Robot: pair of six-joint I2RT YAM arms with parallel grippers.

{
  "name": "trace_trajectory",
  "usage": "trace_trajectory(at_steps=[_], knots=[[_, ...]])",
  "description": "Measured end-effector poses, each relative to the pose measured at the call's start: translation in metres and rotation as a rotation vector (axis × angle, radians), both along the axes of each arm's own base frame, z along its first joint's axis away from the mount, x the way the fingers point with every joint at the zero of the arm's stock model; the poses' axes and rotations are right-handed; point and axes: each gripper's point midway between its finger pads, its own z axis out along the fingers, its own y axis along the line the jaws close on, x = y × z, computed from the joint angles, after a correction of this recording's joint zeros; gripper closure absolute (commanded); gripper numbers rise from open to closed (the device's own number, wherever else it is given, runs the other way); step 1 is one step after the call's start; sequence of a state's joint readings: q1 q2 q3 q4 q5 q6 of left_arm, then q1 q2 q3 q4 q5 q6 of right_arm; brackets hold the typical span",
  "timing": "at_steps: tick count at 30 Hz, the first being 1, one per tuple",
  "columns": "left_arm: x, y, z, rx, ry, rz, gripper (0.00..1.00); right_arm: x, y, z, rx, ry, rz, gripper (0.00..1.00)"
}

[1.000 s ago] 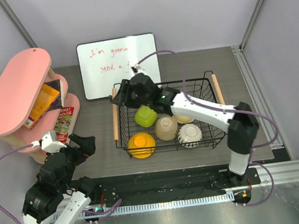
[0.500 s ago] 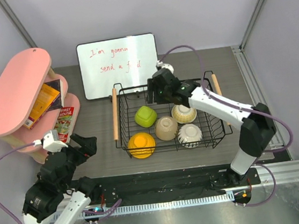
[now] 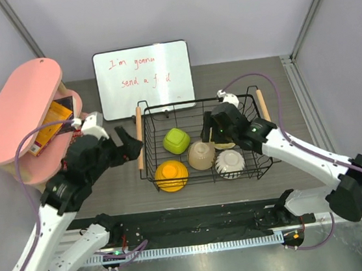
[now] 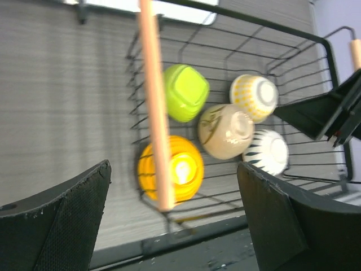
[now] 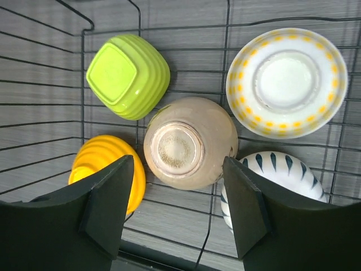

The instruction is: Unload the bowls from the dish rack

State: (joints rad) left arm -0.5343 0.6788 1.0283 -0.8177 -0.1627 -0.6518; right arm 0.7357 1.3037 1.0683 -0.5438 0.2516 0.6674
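The black wire dish rack (image 3: 261,165) holds several upturned bowls: lime green (image 3: 176,140), beige-tan (image 3: 201,155), orange-yellow (image 3: 171,175), ribbed white (image 3: 230,163) and cream-white (image 3: 225,145). My left gripper (image 3: 128,145) is open and empty beside the rack's left wooden handle (image 3: 140,139). In the left wrist view, the gripper (image 4: 175,220) is just outside the rack beside the orange-yellow bowl (image 4: 186,169). My right gripper (image 3: 213,130) is open and empty above the rack. In the right wrist view, the gripper (image 5: 177,209) is over the near edge of the beige-tan bowl (image 5: 189,144).
A whiteboard (image 3: 143,79) leans behind the rack. A pink oval shelf (image 3: 18,108) with books (image 3: 55,123) stands at the far left, close behind my left arm. A black strip (image 3: 197,222) runs along the table's near edge.
My left arm has swung up from the near left to the rack's left handle. My right gripper has moved from the rack's far left corner rightward to above the beige-tan and cream-white bowls.
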Motion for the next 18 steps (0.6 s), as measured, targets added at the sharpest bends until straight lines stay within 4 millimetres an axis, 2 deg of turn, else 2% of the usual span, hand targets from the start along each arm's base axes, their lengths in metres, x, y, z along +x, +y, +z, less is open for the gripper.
trace_trajectory(at_steps=[3, 6, 8, 10, 13, 18], knots=[[0.019, -0.029, 0.01, -0.032, 0.01, -0.081, 0.06, -0.006, -0.01, 0.012, 0.034, -0.039, -0.032, 0.3], [0.038, -0.065, 0.004, -0.077, 0.046, -0.185, 0.07, -0.013, -0.018, 0.01, 0.051, -0.041, -0.054, 0.3], [0.049, -0.084, -0.012, -0.083, 0.105, -0.238, 0.07, -0.018, -0.021, 0.0, 0.045, -0.021, -0.063, 0.3], [0.058, -0.105, -0.035, -0.07, 0.177, -0.287, 0.04, -0.022, -0.024, -0.012, 0.038, 0.003, -0.073, 0.3], [0.057, -0.134, -0.068, -0.044, 0.263, -0.362, 0.03, -0.031, -0.031, -0.033, 0.032, 0.037, -0.091, 0.31], [0.053, -0.161, -0.091, -0.028, 0.312, -0.439, 0.0, -0.044, -0.042, -0.054, 0.032, 0.058, -0.112, 0.31]])
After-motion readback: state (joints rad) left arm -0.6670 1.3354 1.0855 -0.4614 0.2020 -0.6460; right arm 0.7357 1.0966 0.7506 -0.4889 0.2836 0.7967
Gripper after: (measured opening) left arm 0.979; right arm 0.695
